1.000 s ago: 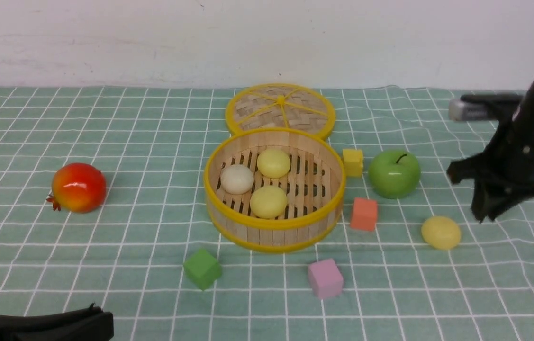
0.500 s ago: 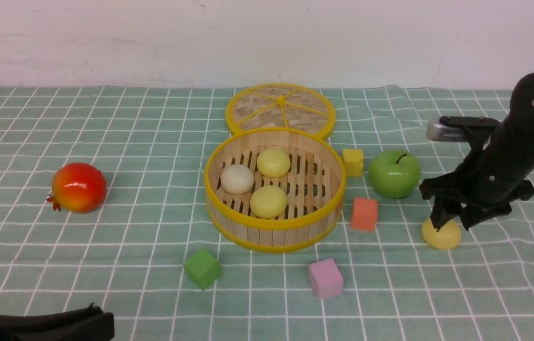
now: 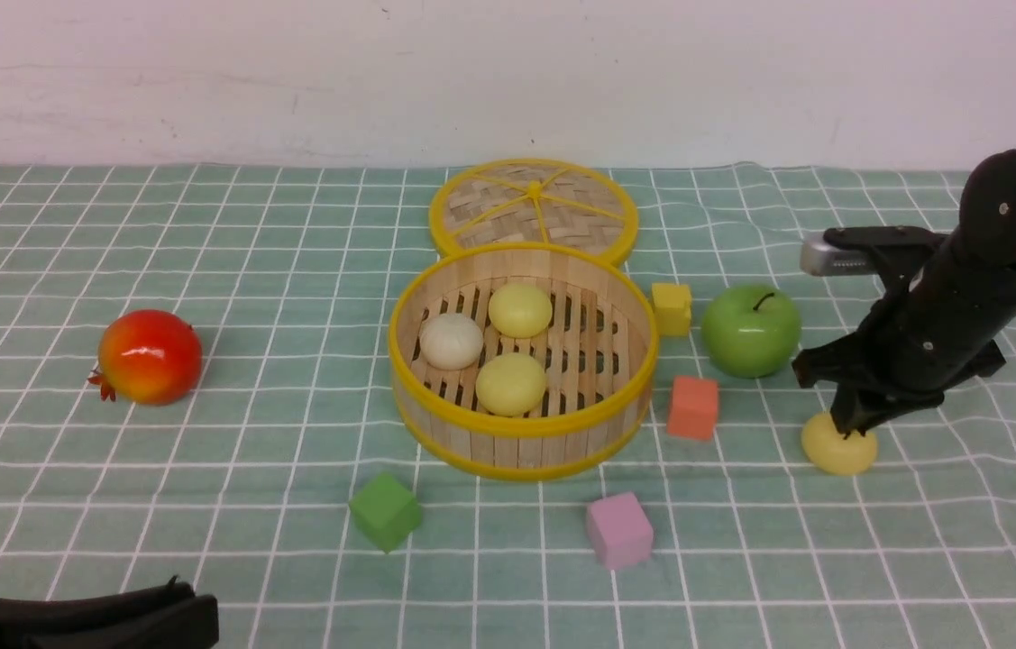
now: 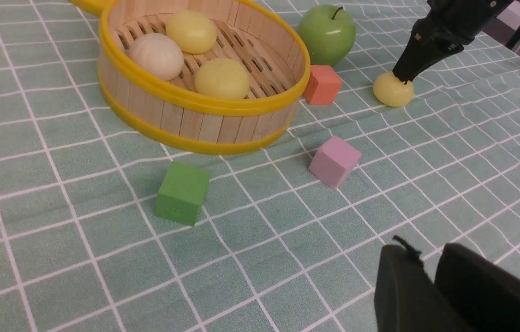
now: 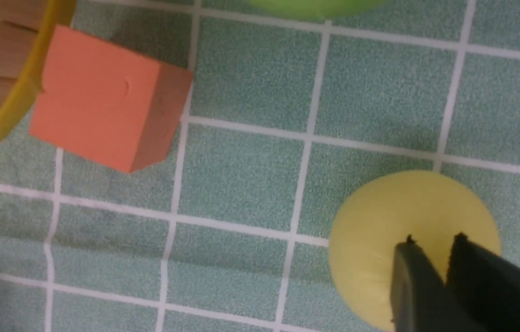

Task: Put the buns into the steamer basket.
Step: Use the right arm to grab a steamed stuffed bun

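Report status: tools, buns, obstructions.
Left tool part open, empty. Right tool pinching fourth bun on cloth. Three buns in steamer basket. Orange cube between bun and basket.

I count four buns (image 3: 451, 341) (image 3: 520, 309) (image 3: 510, 384) (image 3: 835, 454), four cubes (image 3: 672, 308) (image 3: 692, 407) (image 3: 386, 511) (image 3: 619, 530), one apple (image 3: 750, 331), one pomegranate (image 3: 150, 357), one basket (image 3: 517, 448) and one lid (image 3: 533, 207).

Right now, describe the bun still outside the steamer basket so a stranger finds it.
Start at the bamboo steamer basket and go right past the orange cube. In front of the green apple lies a pale yellow bun, the only bun on the cloth, with the right gripper pinching its top.
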Action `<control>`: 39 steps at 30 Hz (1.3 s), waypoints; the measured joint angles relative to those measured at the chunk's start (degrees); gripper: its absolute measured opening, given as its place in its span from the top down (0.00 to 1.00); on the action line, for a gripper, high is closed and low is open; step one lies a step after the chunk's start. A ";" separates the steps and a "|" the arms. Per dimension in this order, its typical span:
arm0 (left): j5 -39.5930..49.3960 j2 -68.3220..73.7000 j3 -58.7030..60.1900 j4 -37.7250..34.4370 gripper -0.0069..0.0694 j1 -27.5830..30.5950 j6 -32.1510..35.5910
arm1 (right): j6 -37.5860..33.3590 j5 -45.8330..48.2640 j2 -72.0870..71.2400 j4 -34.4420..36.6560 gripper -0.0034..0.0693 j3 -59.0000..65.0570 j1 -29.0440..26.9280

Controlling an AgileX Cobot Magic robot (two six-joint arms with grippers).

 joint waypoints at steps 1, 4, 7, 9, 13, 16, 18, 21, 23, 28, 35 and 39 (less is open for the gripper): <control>0.00 0.00 0.00 0.00 0.77 0.00 0.00 | -0.06 0.00 0.00 0.00 0.85 0.00 0.00; 0.00 0.00 0.00 0.00 0.76 0.00 0.00 | -0.06 -0.06 0.00 0.00 0.89 0.00 0.00; 0.00 0.00 0.00 0.00 0.76 0.00 0.00 | -0.06 -0.12 0.00 0.00 0.87 0.00 0.00; 0.00 0.00 0.00 0.00 0.76 0.00 0.00 | 0.41 -0.17 0.00 0.00 0.81 0.00 0.00; 0.00 0.00 0.00 0.00 0.76 0.00 0.00 | 1.29 -0.40 0.00 0.26 0.67 0.00 0.00; 0.00 0.00 0.00 0.00 0.76 0.00 0.00 | 1.44 -1.83 0.00 -0.24 0.54 0.00 0.00; 0.00 0.00 0.00 0.00 0.76 0.00 0.00 | 1.44 -2.79 0.19 -0.30 0.50 0.00 0.00; 0.00 0.00 0.00 0.00 0.76 0.00 0.00 | 1.44 -3.79 1.01 -0.46 0.49 0.00 0.00; 0.00 0.00 0.00 0.00 0.76 0.00 0.00 | 1.44 -3.92 1.63 -0.58 0.50 0.00 0.00; 0.00 0.00 0.00 0.00 0.76 0.00 0.00 | 1.44 -4.24 2.13 -0.60 0.57 0.00 0.00; 0.00 0.00 0.00 0.00 0.75 0.00 0.00 | 0.39 -4.19 2.13 -0.60 0.75 0.00 0.00; 0.00 0.00 0.00 0.00 0.75 0.00 0.00 | -2.09 -2.67 1.78 -0.12 0.93 0.00 0.00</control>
